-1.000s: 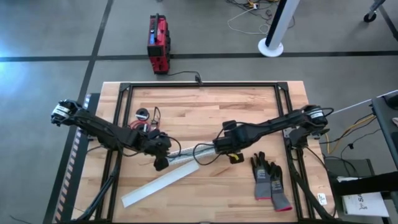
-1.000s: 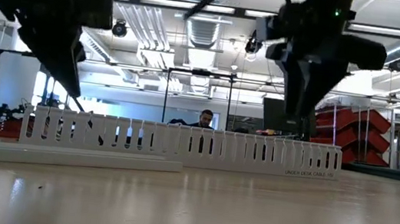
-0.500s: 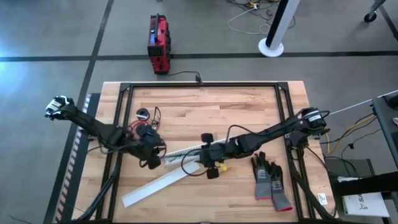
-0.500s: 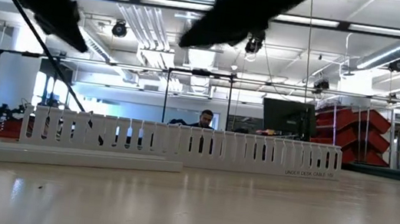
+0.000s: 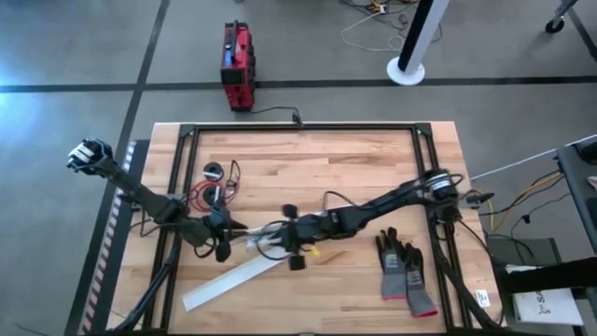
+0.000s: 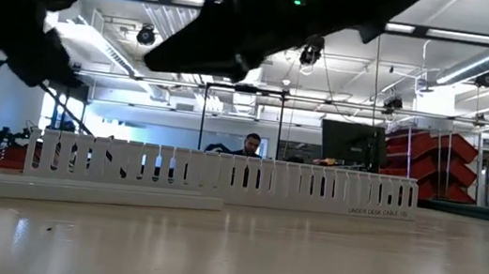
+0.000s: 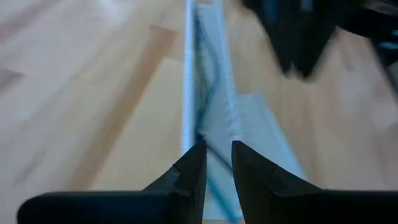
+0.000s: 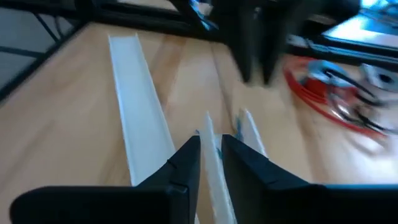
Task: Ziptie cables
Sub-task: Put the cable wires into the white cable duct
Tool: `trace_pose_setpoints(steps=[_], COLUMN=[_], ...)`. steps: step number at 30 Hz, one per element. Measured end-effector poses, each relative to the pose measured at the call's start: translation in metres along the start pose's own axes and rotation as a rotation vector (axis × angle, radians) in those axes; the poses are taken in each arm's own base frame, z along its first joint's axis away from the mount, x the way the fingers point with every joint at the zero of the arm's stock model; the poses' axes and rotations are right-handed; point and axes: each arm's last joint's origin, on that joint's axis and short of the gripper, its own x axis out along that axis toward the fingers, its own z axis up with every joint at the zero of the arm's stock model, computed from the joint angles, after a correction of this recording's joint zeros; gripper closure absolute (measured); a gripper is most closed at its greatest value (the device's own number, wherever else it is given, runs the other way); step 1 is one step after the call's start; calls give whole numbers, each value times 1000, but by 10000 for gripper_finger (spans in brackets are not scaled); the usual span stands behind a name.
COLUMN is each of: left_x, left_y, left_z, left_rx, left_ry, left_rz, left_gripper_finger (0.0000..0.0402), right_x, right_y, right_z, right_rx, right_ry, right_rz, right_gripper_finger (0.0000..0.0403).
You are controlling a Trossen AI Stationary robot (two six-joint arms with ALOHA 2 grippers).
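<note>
On the bench (image 5: 373, 159), the cables (image 5: 216, 183) lie toward the left edge, about midway between the far and near edges. Just nearer, a slotted strip (image 5: 264, 235) lies across the middle, with a flat strip (image 5: 229, 283) slanting from it toward the near left corner. The gloves (image 5: 403, 269) lie by the near right corner. A box (image 5: 237, 64) stands on the floor beyond the far edge, left of centre.

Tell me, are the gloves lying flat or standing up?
Lying flat. In the high view the gloves rest side by side on the wooden table, fingers pointing toward the far edge, near the right arm, with nothing holding them.
</note>
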Motion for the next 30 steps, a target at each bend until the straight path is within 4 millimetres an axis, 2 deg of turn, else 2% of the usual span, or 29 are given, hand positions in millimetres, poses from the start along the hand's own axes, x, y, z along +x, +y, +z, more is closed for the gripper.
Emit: trace_pose_setpoints(steps=[5,9,13,16,24,30], left_x=[-8,-21,-35,-42,-56,-58], left_y=[3,0,0,4,7,8], left_z=[9,29,43,46,59,59], left_rx=[39,67,101,144,166,178], left_ry=[-98,-203,-258,-261,-323,-331], left_rz=[61,69,53,61,72,71], left_gripper_finger=[342,342,342,342,342,342], right_x=[37,55,63,71,95,100], right_y=[-5,-10,-14,-21,-29,-31], right_z=[2,18,30,34,30,33], right_rx=[-2,-36,-76,-72,-53,-51], right_ry=[-6,-32,-29,-20,35,74], right_rz=[35,10,-32,-40,-52,-81], right_gripper_finger=[363,366,361,353,331,353])
